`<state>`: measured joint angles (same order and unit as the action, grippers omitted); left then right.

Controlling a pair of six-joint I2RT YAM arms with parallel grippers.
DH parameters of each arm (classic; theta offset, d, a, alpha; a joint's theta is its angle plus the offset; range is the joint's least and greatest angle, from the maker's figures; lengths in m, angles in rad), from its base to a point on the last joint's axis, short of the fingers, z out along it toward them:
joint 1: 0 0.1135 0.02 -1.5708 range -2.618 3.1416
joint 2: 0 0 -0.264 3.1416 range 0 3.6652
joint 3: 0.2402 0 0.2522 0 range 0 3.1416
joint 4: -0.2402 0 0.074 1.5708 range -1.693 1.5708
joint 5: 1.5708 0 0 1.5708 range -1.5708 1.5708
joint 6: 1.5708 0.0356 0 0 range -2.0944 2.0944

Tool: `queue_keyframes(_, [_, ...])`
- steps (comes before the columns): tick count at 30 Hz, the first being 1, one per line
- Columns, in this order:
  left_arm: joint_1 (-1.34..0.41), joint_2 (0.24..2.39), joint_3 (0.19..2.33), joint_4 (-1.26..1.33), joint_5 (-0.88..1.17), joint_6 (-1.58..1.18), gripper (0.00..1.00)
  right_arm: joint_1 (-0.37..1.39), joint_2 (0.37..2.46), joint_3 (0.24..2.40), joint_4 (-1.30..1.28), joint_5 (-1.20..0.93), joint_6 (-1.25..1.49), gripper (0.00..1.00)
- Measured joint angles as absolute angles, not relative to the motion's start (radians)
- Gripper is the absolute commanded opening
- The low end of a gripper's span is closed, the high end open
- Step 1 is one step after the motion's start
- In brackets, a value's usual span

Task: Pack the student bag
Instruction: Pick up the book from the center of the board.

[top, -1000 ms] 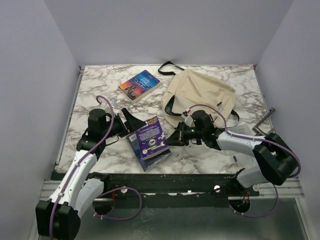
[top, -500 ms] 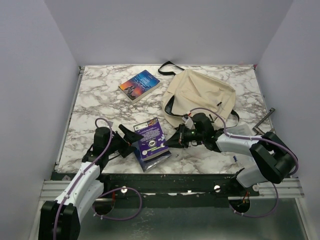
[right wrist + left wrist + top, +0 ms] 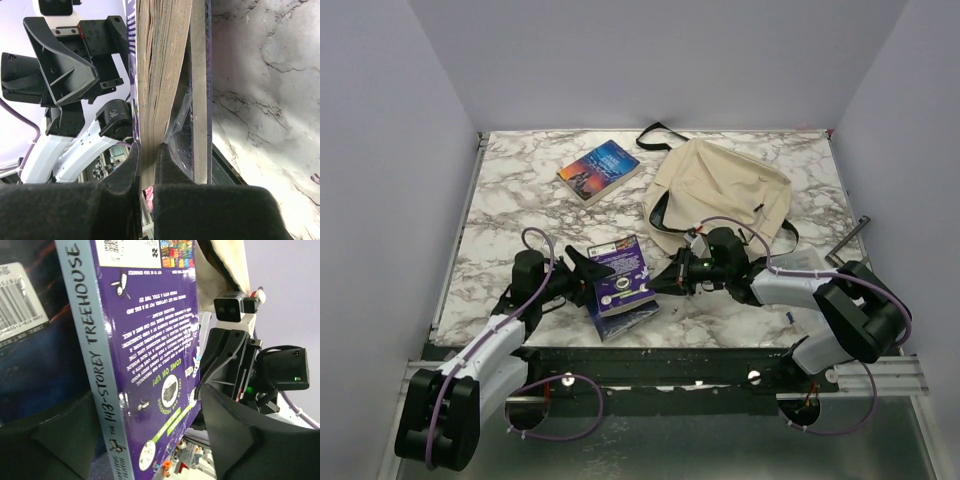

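A purple book (image 3: 623, 283), "The 143-Storey Treehouse" (image 3: 150, 335), lies near the table's front edge on top of a second, plastic-wrapped book (image 3: 199, 100). My right gripper (image 3: 666, 280) is shut on the purple book's page edge (image 3: 160, 75) from the right, its fingers (image 3: 131, 165) pinching the pages. My left gripper (image 3: 584, 272) stands open at the book's left side, one jaw at the spine and the other off the cover (image 3: 147, 392). The student bag (image 3: 720, 190), cream with black straps, lies behind the right gripper, its dark opening facing the book.
Another book with a colourful cover (image 3: 600, 170) lies at the back left of the marble table (image 3: 510, 200). A clear plastic box (image 3: 810, 265) and a metal bar (image 3: 848, 240) sit at the right edge. The black front rail (image 3: 650, 360) runs just below the books.
My left arm has dropped and moved right, bringing its jaws round the purple book's spine, and the jaws have narrowed a little. The right gripper has kept its hold; the book shifted slightly.
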<state>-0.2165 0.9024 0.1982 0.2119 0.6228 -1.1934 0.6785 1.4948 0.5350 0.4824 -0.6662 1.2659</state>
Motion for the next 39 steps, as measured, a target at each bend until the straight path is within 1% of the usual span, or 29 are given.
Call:
queue_keyframes(2, [-0.218,0.899,0.198,0.232,0.629,-1.194,0.64,0.678,1.495,0.530,0.499,-0.668,1.272,0.01])
queue_keyframes(3, [-0.218,0.897,0.198,0.241,0.630,-1.193,0.57,0.677,1.496,0.527,0.509,-0.669,1.276,0.02])
queue_keyframes(5, [-0.218,0.879,0.198,0.250,0.632,-1.196,0.47,0.673,1.501,0.519,0.528,-0.674,1.281,0.22])
queue_keyframes(6, [-0.218,0.867,0.198,0.254,0.633,-1.196,0.42,0.672,1.504,0.517,0.530,-0.675,1.279,0.33])
queue_keyframes(9, [-0.218,0.814,0.198,0.275,0.636,-1.187,0.28,0.672,1.506,0.519,0.516,-0.678,1.239,0.50])
queue_keyframes(12, [-0.218,0.783,0.200,0.282,0.641,-1.162,0.15,0.672,1.499,0.545,0.430,-0.675,1.145,0.60])
queue_keyframes(16, [-0.222,0.789,0.223,0.282,0.674,-1.098,0.01,0.673,1.448,0.591,0.247,-0.639,0.993,0.66])
queue_keyframes(17, [-0.223,0.800,0.237,0.281,0.686,-1.075,0.00,0.673,1.428,0.604,0.199,-0.626,0.959,0.67])
queue_keyframes(21, [-0.224,0.867,0.307,0.283,0.747,-0.988,0.00,0.673,1.355,0.649,0.041,-0.565,0.833,0.72])
queue_keyframes(26, [-0.231,1.007,0.437,0.283,0.904,-0.881,0.00,0.661,1.282,0.710,-0.102,-0.520,0.704,0.74])
queue_keyframes(28, [-0.240,1.036,0.481,0.285,0.979,-0.845,0.00,0.657,1.262,0.783,-0.206,-0.482,0.630,0.75])
queue_keyframes(31, [-0.258,1.040,0.517,0.273,1.042,-0.797,0.00,0.655,1.243,0.942,-0.364,-0.362,0.514,0.78])
queue_keyframes(32, [-0.270,1.040,0.538,0.244,1.056,-0.768,0.00,0.655,1.235,0.999,-0.410,-0.318,0.478,0.78])
queue_keyframes(35, [-0.332,1.049,0.641,0.100,1.037,-0.639,0.00,0.654,1.213,1.133,-0.528,-0.212,0.383,0.86])
queue_keyframes(37, [-0.411,1.068,0.744,-0.048,1.000,-0.515,0.00,0.654,1.203,1.194,-0.564,-0.173,0.332,0.87])
queue_keyframes(38, [-0.454,1.081,0.792,-0.113,0.986,-0.459,0.00,0.654,1.201,1.215,-0.572,-0.169,0.310,0.91])
queue_keyframes(39, [-0.495,1.093,0.838,-0.181,0.962,-0.403,0.00,0.652,1.200,1.232,-0.590,-0.174,0.286,0.92])
